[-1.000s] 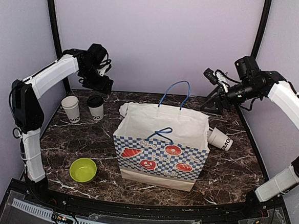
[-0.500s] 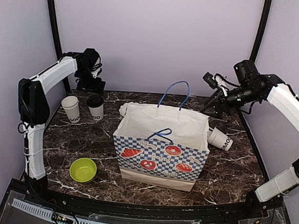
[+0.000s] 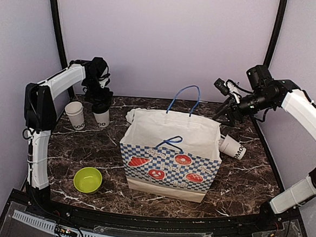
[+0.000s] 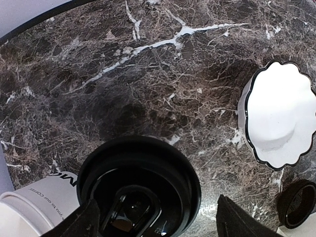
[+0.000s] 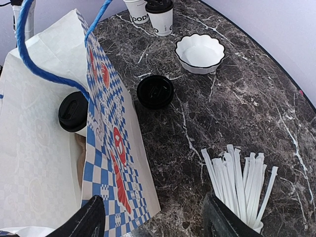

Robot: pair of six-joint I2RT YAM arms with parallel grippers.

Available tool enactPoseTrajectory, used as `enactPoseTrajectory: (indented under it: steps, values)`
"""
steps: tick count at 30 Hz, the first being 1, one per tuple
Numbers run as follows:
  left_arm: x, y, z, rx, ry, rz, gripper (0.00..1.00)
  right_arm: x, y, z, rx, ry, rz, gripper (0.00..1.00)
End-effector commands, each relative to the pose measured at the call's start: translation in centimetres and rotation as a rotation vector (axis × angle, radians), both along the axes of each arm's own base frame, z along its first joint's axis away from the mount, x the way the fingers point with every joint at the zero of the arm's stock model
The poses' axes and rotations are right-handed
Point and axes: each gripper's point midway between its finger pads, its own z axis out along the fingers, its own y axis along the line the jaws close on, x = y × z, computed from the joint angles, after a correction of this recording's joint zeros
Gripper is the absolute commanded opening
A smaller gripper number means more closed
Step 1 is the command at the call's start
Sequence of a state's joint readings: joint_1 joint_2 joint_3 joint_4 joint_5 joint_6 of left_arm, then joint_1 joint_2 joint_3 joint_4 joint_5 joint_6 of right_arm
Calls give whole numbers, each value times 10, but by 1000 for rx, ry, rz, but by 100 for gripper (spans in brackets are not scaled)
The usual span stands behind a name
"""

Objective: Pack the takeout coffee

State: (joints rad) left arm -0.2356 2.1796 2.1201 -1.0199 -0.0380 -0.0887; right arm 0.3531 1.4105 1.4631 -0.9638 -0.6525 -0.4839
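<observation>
A white paper cup with a black lid stands at the back left. In the left wrist view its lid fills the space between my fingers. My left gripper hangs open just above it, one finger on each side of the lid. A second lettered cup with no lid stands beside it on the left. Another lidded cup sits inside the checked paper bag. My right gripper is open and empty, up behind the bag's right corner.
A white scalloped bowl and a loose black lid lie behind the bag. A cup of white straws is right of the bag, where a white cup lies tilted. A green bowl sits front left.
My left gripper has come down from the back wall onto the lidded cup at the back left. The right arm has hardly moved.
</observation>
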Motion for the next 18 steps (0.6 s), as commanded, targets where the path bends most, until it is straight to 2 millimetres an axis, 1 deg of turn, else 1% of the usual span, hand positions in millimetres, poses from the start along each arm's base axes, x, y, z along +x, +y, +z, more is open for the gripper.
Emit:
enactPoseTrajectory:
  steps: [1,6,10,12,15,16,17,18]
  values:
    - [0,3,1,7,-1,13,83,1,-1,5,14,-31,-8,67]
    - [-1,7,-2,30,5,20,80,2,0,5,15,-29,-8,67]
    - [-6,10,-2,43,25,26,80,2,0,5,17,-26,-6,67]
    - [-8,9,6,34,14,24,82,3,0,4,17,-23,-6,67]
    - [-9,5,28,4,-37,12,82,3,0,3,16,-19,-7,67]
    - [-8,4,31,-2,-52,7,82,3,0,3,16,-20,-6,67]
    - [-9,4,39,-11,-74,4,82,3,0,4,16,-21,-6,67]
    - [-8,4,41,-13,-84,3,82,3,0,4,17,-21,-6,67]
